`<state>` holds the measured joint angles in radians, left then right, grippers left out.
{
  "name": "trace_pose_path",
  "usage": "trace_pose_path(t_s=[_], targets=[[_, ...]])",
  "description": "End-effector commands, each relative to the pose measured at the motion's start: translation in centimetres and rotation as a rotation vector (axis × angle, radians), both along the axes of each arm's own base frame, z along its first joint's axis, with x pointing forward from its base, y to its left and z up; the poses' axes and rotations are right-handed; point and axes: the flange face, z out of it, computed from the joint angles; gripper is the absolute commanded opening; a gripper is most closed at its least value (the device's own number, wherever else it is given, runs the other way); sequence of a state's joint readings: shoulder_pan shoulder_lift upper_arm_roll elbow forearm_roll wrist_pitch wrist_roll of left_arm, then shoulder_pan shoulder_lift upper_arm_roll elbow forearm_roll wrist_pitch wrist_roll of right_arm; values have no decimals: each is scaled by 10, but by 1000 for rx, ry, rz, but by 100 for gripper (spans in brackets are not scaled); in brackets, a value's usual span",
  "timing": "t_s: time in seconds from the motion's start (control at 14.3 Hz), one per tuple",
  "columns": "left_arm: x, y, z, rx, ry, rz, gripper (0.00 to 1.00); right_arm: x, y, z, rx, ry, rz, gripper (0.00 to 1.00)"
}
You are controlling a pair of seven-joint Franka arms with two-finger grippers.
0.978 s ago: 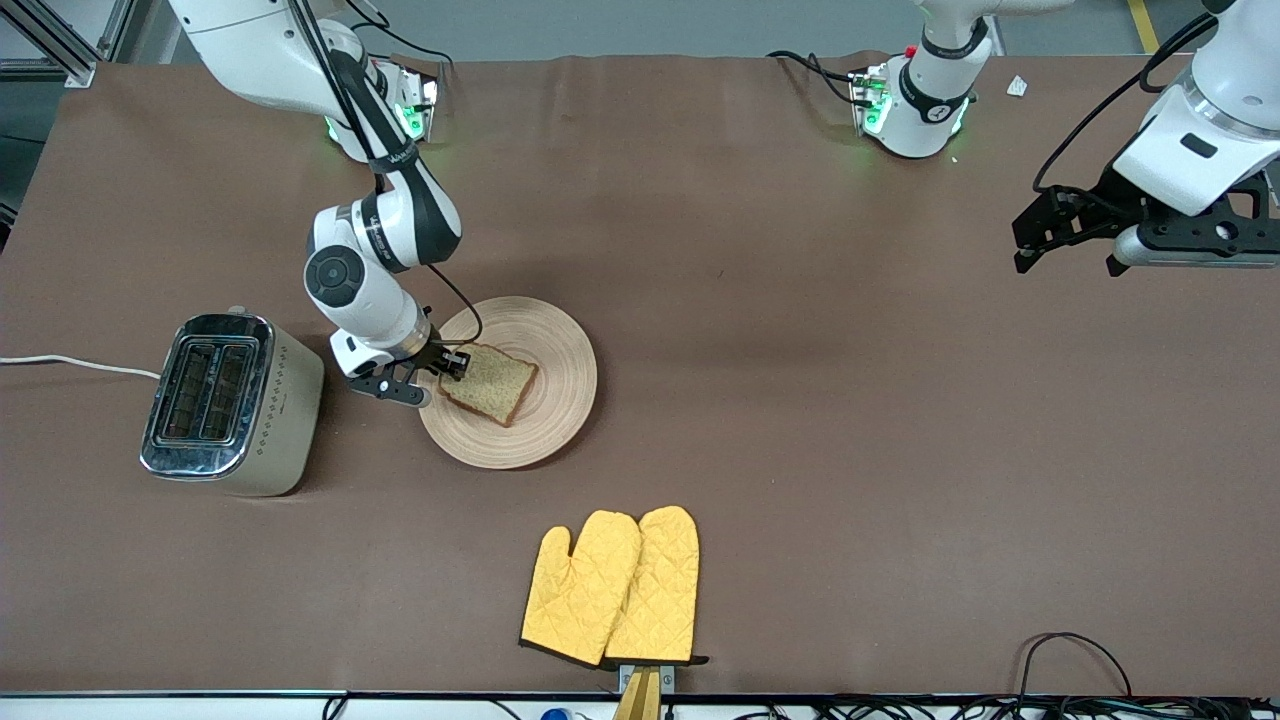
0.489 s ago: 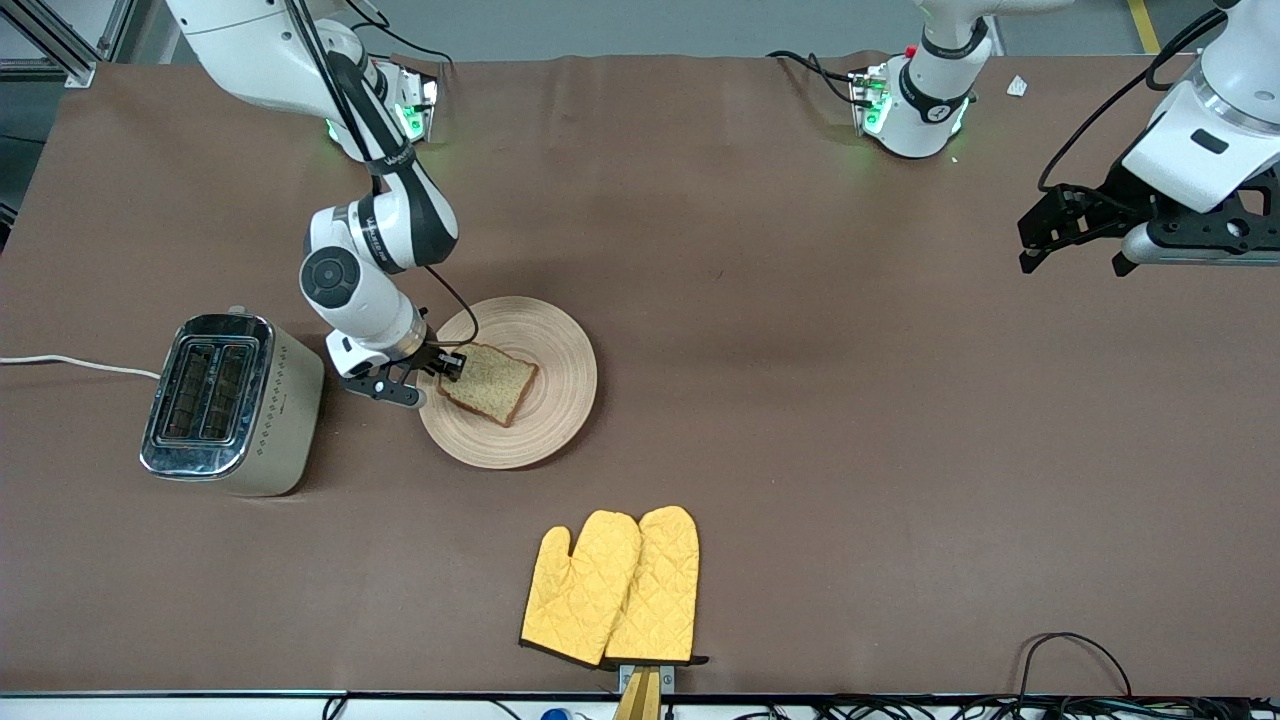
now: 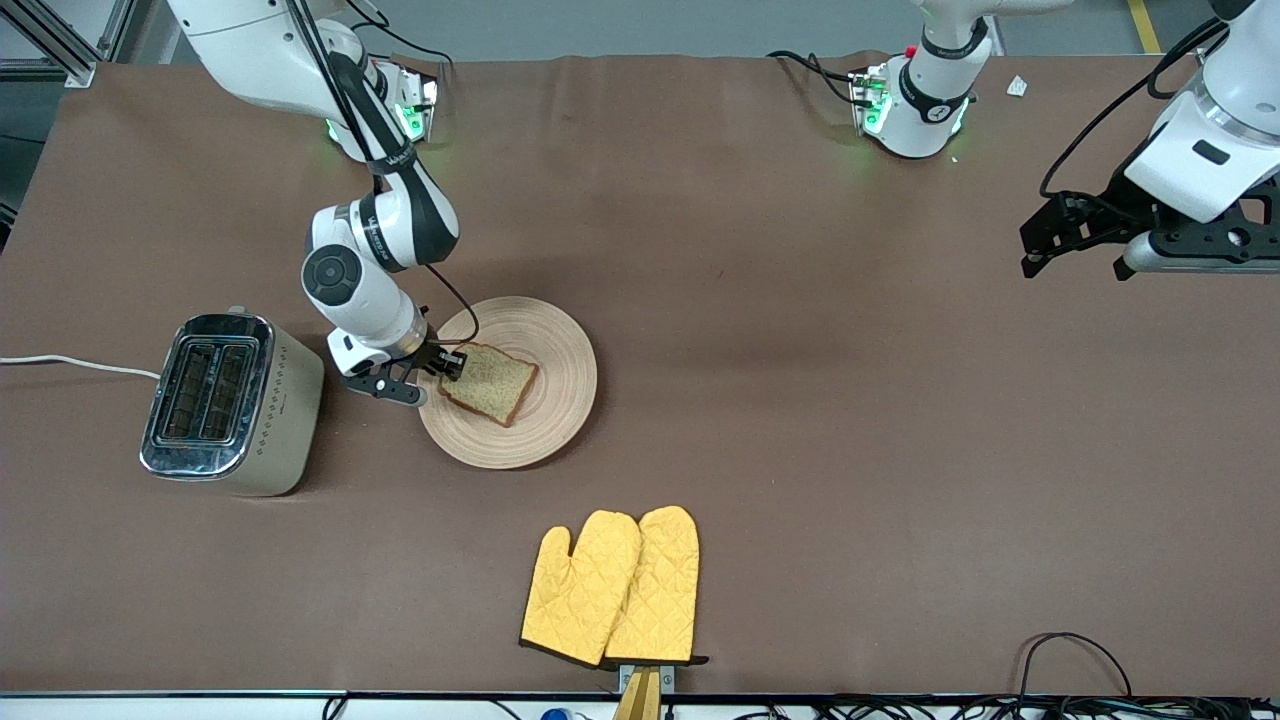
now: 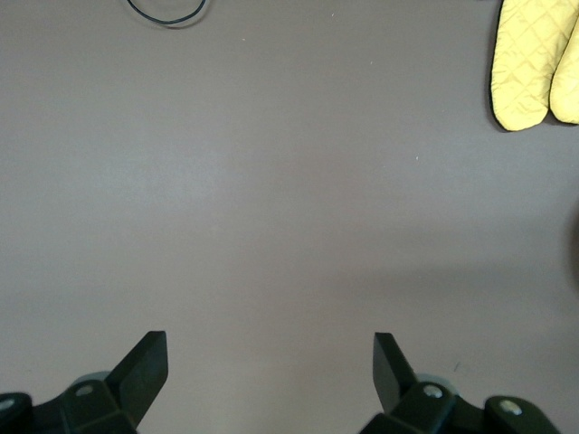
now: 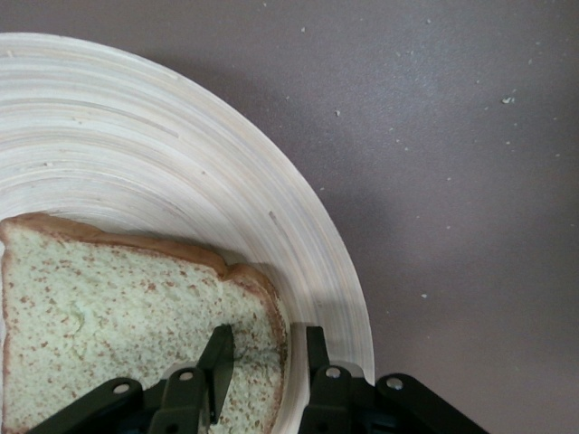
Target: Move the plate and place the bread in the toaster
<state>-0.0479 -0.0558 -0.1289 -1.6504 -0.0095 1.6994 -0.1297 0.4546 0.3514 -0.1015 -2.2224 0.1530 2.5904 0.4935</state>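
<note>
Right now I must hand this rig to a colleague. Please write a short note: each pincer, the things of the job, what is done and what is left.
Right pincer: down at the bread, fingers astride the slice's crust edge toward the toaster, narrow gap; whether they clamp it cannot be told.
Left pincer: open, empty, waiting in the air over bare table at the left arm's end.
The bread lies flat on the plate; the plate sits beside the toaster.
Toaster slots show no bread.
Yellow oven mitts lie nearer the front camera.
Left: lift the slice, put it in a slot.
</note>
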Motion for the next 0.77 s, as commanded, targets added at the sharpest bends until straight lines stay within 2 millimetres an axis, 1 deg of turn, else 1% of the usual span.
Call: trace_pose_path(t_s=[0.0,0.14,0.21,0.35,0.42,0.49,0.7], targets=[[3,6,1,-15,0,4,100,-11,-1,1,12,-11,9,40],[4,9,1,-19,-3,15,100,-11,-2,-1,11,-20,20,36],[4,10,1,-19,-3,17,100,-14,-3,-3,11,-28,24,32],[5,13,0,-19,-1,20,100,-16,-4,-5,12,-38,29,19],[6,13,-1,-20,2,20,100,-16,-4,-5,12,-41,35,8],[7,13,-2,-20,2,20,100,-15,-4,-5,12,-43,35,0],[7,12,-1,-21,1,19,100,-15,-6,-5,13,-43,28,0]])
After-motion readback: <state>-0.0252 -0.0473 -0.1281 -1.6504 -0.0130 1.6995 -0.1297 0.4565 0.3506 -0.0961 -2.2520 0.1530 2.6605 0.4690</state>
